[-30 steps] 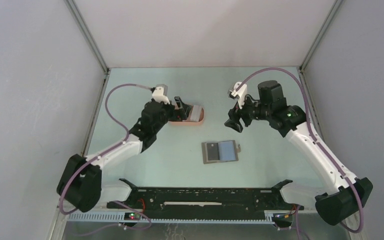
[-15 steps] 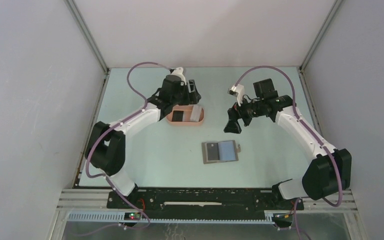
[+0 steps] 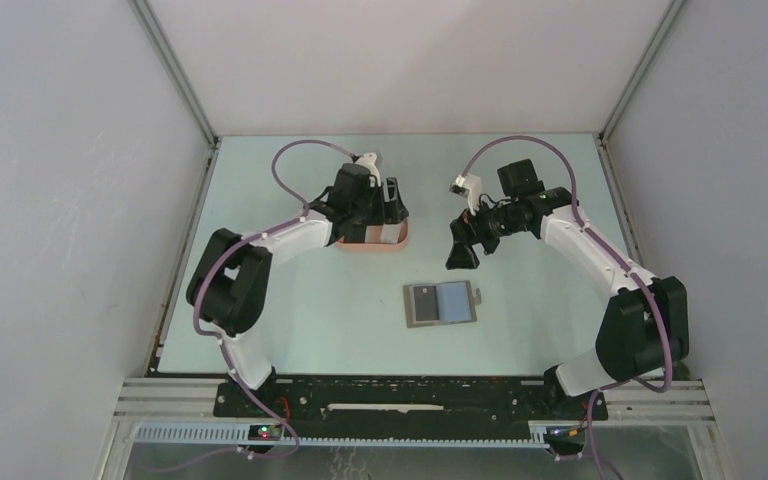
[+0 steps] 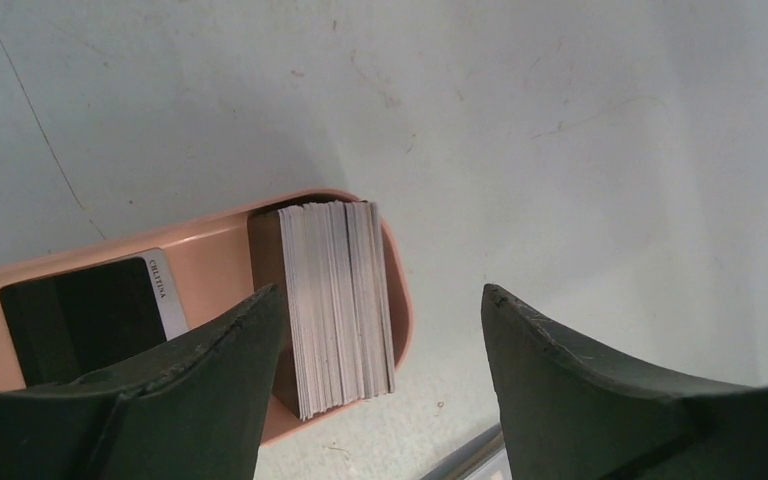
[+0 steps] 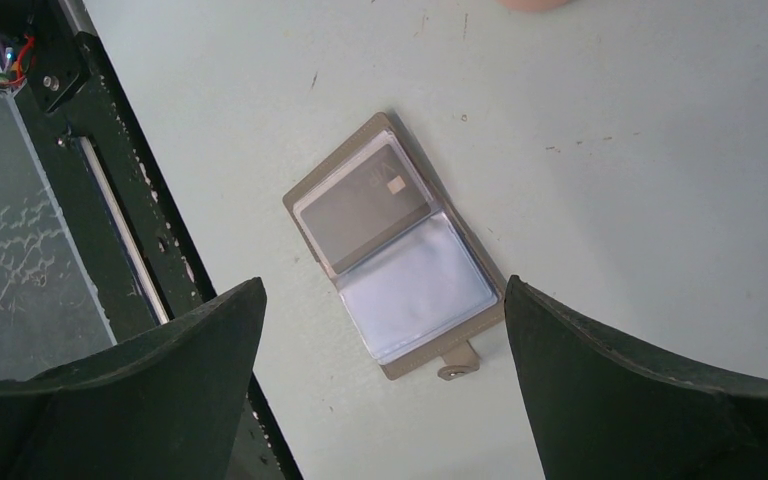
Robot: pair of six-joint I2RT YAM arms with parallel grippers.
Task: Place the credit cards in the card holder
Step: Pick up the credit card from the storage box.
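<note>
The salmon-pink card holder point(image 4: 210, 260) lies on the table, also seen from above point(image 3: 370, 247). A thick stack of whitish credit cards point(image 4: 335, 310) stands on edge at its right end. A black card point(image 4: 70, 320) with a white strip lies flat in its left part. My left gripper point(image 4: 382, 292) hovers open over the holder's right end point(image 3: 393, 205), gripping nothing. My right gripper point(image 5: 382, 287) is open and empty, above and behind the grey folding wallet point(image 5: 395, 250). A grey card point(image 5: 365, 205) sits in one of the wallet's clear sleeves.
The open wallet point(image 3: 440, 302) lies mid-table, nearer the arm bases than the holder. A black rail point(image 5: 110, 200) runs along the table's near edge. Grey walls enclose the table on the left, right and back.
The left arm has swung, carrying its gripper from the holder's left side to over its right end, jaws slightly narrower. The right gripper opened wider and moved lower.
</note>
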